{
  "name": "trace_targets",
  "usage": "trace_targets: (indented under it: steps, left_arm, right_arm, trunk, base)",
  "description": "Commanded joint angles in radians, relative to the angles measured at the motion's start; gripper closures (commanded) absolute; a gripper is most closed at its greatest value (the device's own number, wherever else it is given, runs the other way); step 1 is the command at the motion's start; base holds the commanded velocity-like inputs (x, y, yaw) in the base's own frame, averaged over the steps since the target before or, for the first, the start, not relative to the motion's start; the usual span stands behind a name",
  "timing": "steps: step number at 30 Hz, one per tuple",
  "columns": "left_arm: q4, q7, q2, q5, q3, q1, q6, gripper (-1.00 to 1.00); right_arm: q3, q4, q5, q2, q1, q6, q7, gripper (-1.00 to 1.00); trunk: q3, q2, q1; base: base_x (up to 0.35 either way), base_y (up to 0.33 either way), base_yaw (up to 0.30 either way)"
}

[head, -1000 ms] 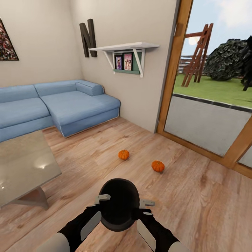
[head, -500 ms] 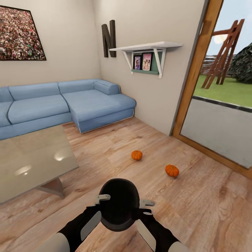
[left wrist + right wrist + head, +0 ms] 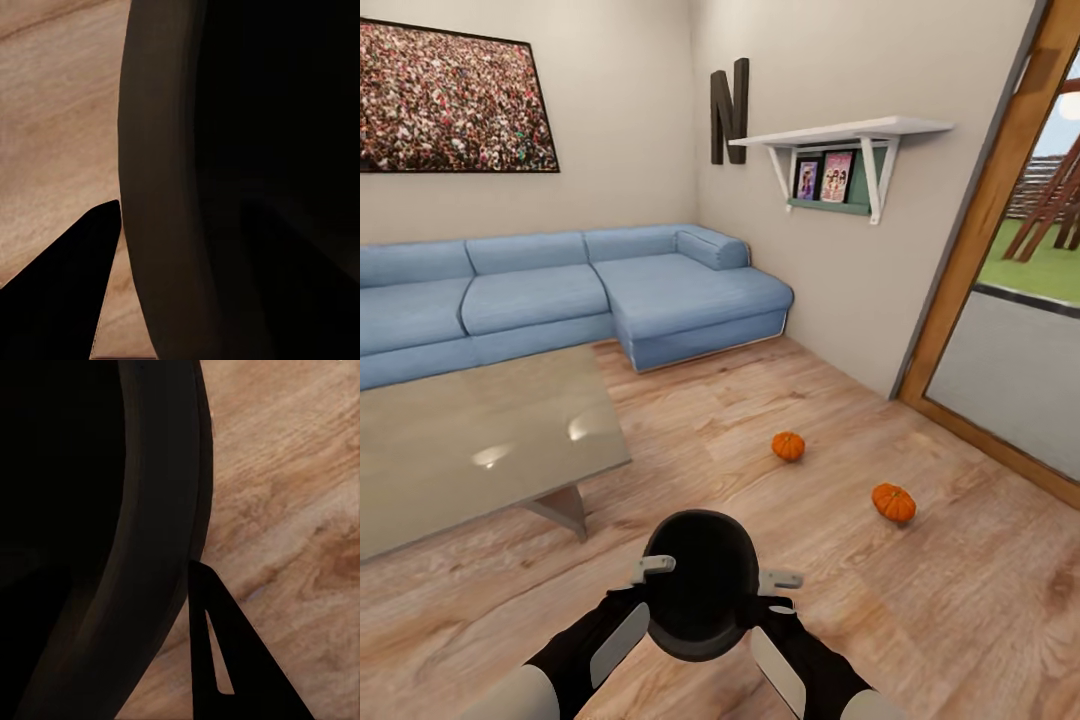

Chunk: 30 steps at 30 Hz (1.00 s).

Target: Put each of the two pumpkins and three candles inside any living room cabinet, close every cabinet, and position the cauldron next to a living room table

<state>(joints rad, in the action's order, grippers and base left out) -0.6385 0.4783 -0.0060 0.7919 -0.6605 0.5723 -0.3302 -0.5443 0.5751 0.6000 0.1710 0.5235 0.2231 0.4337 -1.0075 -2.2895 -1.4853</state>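
Item: black cauldron (image 3: 700, 585), carried in front of the robot, mouth tipped toward the camera, clamped from both sides. Left hand (image 3: 650, 570) gripped the left rim; right hand (image 3: 775, 580) gripped the right rim; both were closed onto the pot wall, one finger of each showing outside it in the wrist views.

Item: grey glossy coffee table (image 3: 470, 450), ahead and left of the left hand, well apart from the pot.

Items: two orange pumpkins on the wood floor (image 3: 960, 600), the near one (image 3: 893, 502) ahead and right of the right hand, the far one (image 3: 788, 446) beyond it, both loose.

Other: blue sofa (image 3: 560, 300) behind the coffee table.

Risk, as judged: the two-sided grip could slip if either arm drifted during the turn, dropping the pot; the base could also clip the coffee table corner or roll a pumpkin away
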Motion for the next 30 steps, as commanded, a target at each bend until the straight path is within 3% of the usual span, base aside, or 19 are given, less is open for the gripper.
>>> trace_targets:
  steps: [1,30]
  left_arm:
    - [-0.001,0.008,0.001,-0.014,-0.001,0.001,-0.006,1.00]
    - [-0.001,0.008,0.001,-0.014,-0.001,0.001,-0.006,1.00]
  right_arm:
    - [-0.007,0.015,0.011,-0.001,0.001,0.001,0.007,1.00]
    - [-0.007,0.015,0.011,0.000,0.001,0.002,0.007,1.00]
  trunk:
    - [-0.001,-0.001,0.000]
    - [-0.001,-0.001,0.000]
  base:
    - [-0.006,0.000,0.291]
    - [-0.143,0.000,0.291]
